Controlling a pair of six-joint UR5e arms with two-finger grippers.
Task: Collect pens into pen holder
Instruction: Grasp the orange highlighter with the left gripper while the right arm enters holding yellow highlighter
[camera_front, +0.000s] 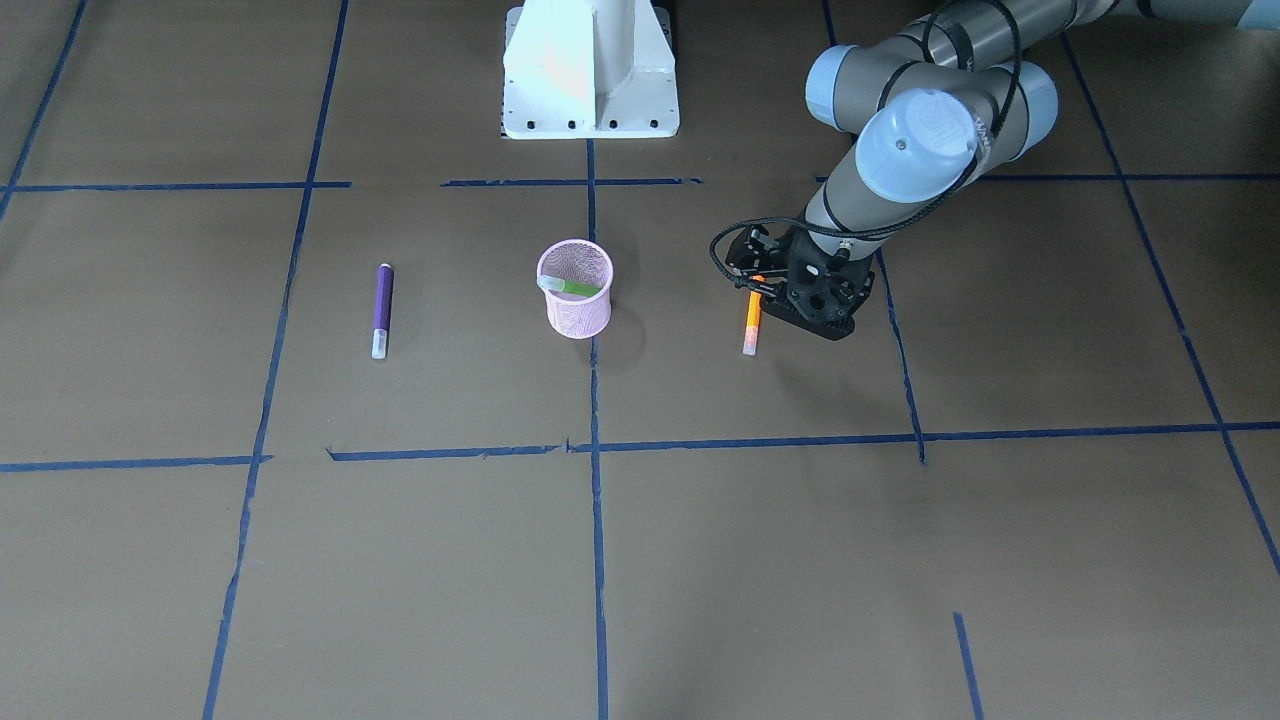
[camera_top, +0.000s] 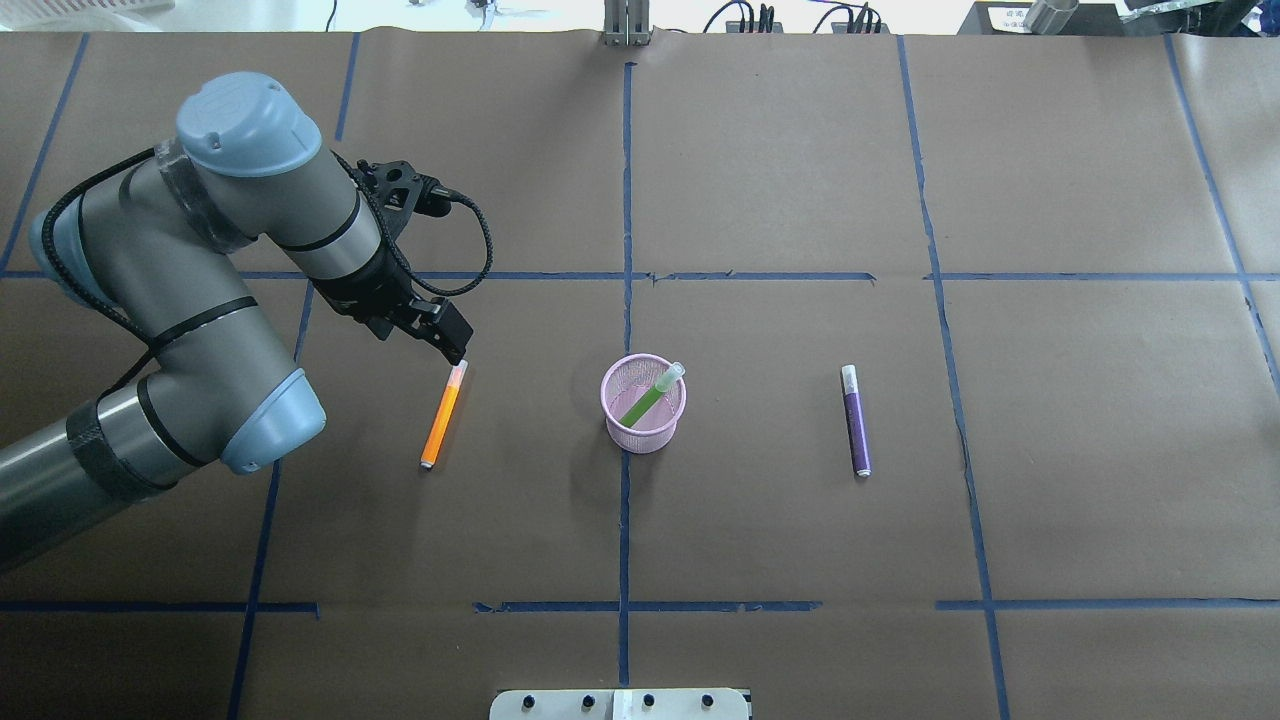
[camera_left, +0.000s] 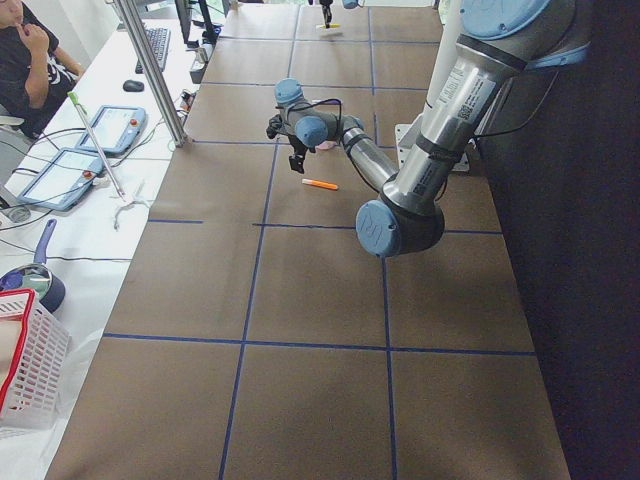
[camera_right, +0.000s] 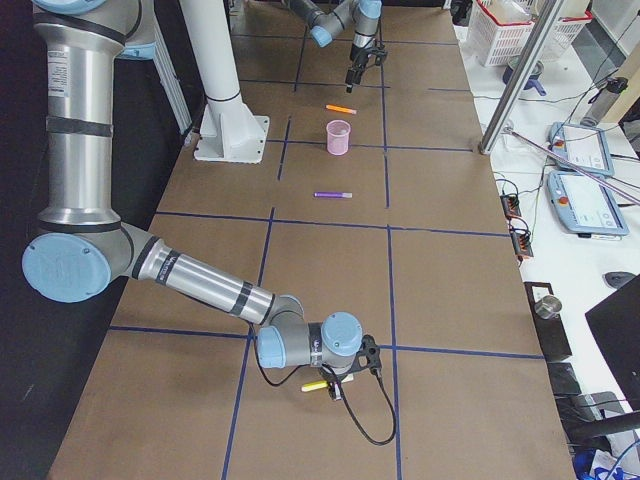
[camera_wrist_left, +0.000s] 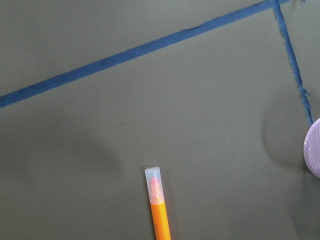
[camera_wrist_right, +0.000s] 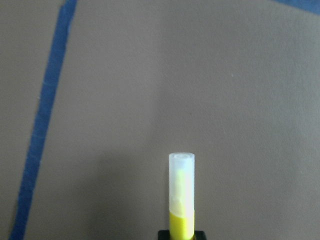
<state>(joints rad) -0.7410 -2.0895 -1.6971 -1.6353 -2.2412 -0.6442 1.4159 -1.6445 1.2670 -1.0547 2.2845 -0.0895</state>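
The pink mesh pen holder (camera_front: 578, 305) (camera_top: 645, 420) stands mid-table with a green pen (camera_top: 648, 398) leaning inside. An orange pen (camera_front: 751, 325) (camera_top: 442, 420) (camera_wrist_left: 159, 210) lies flat on the robot's left. My left gripper (camera_front: 790, 290) (camera_top: 450, 340) hovers well above its capped end, looks open and holds nothing. A purple pen (camera_front: 382, 308) (camera_top: 855, 420) lies flat on the holder's other side. My right gripper (camera_right: 335, 388) is low over the table far from the holder, shut on a yellow pen (camera_wrist_right: 181, 195) (camera_right: 315, 384) whose cap sticks out forward.
The white robot base (camera_front: 590, 70) stands at the table's robot side. Blue tape lines (camera_top: 625, 250) cross the brown table. Past the far table edge are a desk with tablets (camera_left: 60, 170), a seated person (camera_left: 25, 50) and a white basket (camera_left: 25, 360).
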